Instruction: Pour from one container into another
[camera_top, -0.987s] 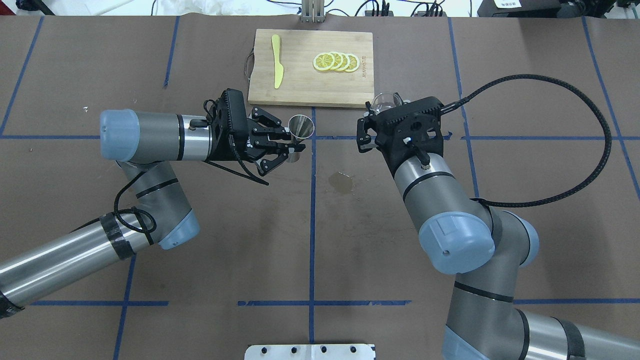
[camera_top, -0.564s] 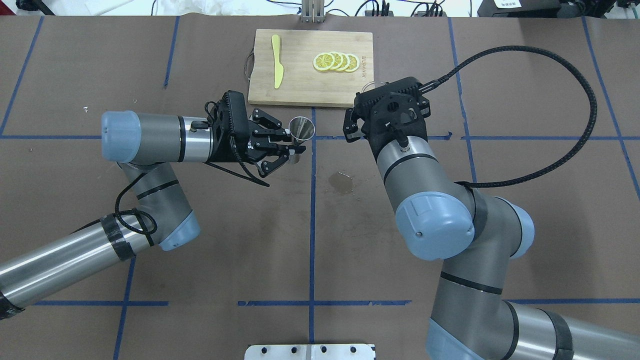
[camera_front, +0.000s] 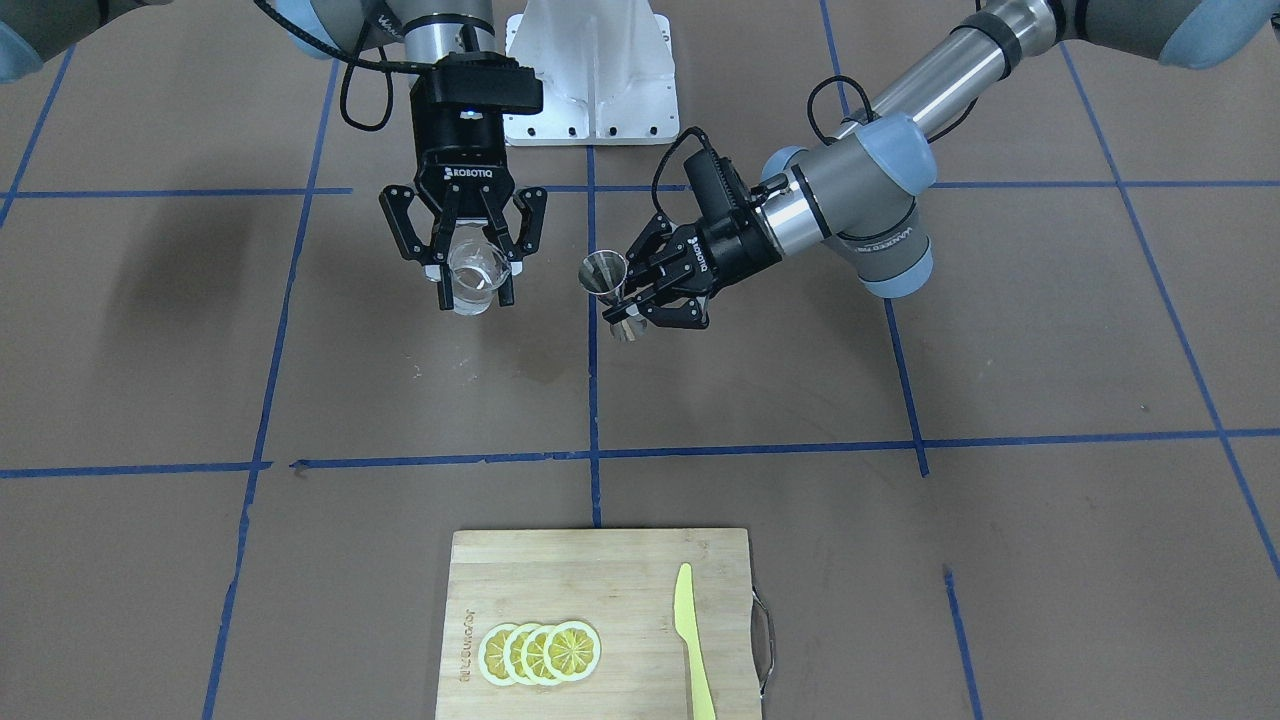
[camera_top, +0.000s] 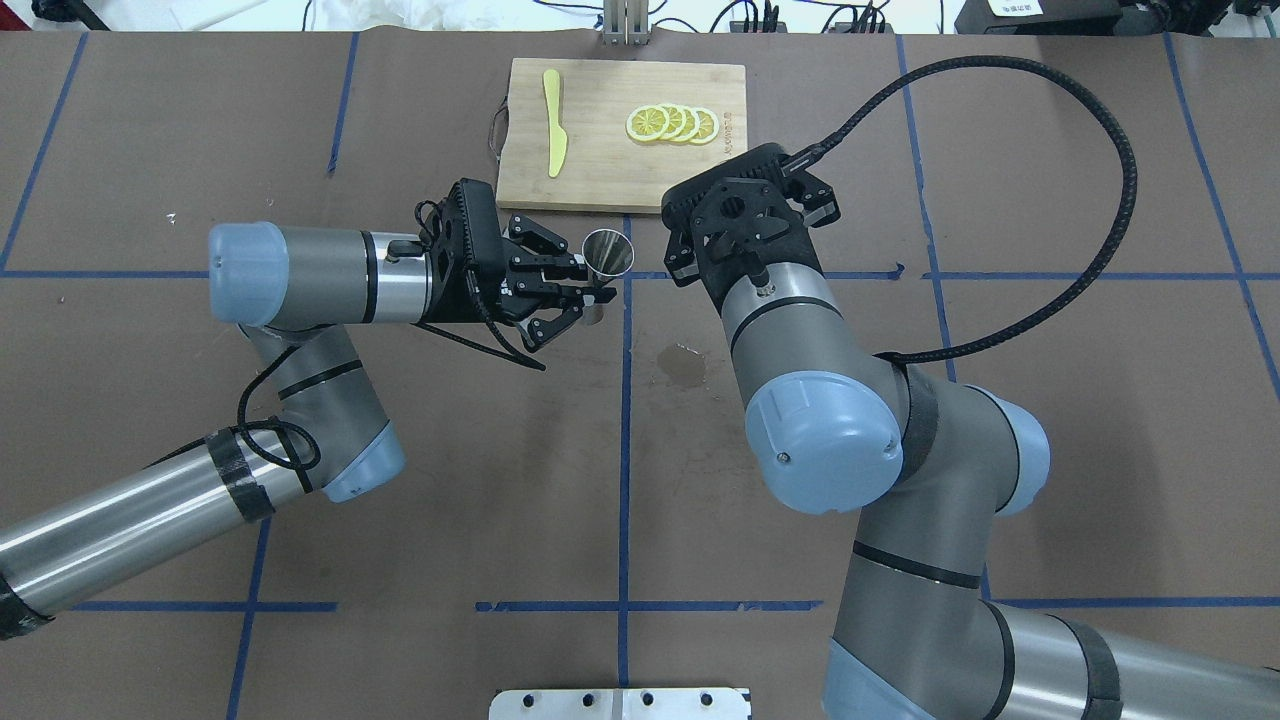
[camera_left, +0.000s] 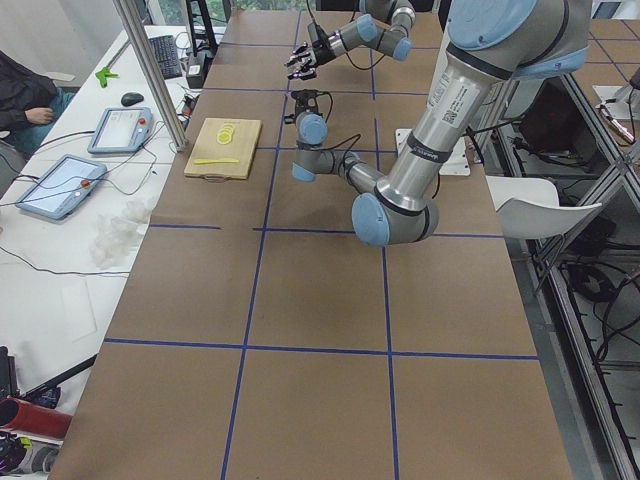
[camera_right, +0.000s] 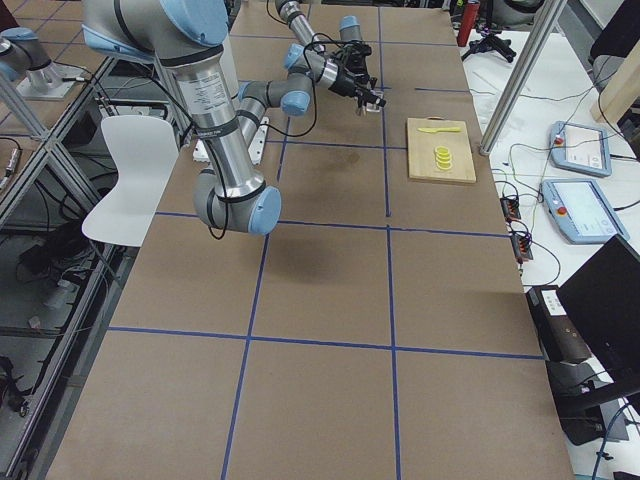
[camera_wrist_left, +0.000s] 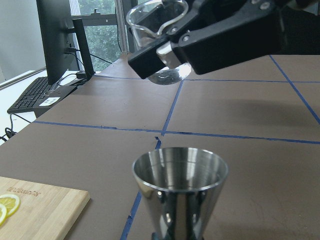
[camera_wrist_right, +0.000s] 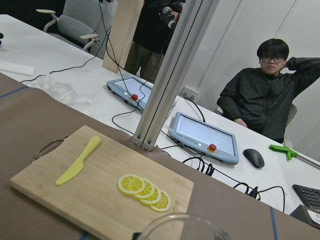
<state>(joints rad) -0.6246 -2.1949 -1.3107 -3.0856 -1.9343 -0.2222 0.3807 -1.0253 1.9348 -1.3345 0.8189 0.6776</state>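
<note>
Near the jigger (camera_front: 606, 275), pinched at its waist by the left end effector (camera_front: 624, 313), we find the glass cup (camera_front: 473, 272) closer than a second ago, clamped in the right end effector (camera_front: 474, 293); pouring should follow.

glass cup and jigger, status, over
Left gripper shut on jigger, mouth up. Right gripper shut on glass cup, apart from jigger. Nothing between them.

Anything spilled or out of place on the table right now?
A small dark, wet-looking stain on the brown table cover, just robot-side of the jigger in the left gripper. It looks like a spill, of what I cannot tell. The glass cup in the right gripper is apart from the jigger; nothing else stands out.
</note>
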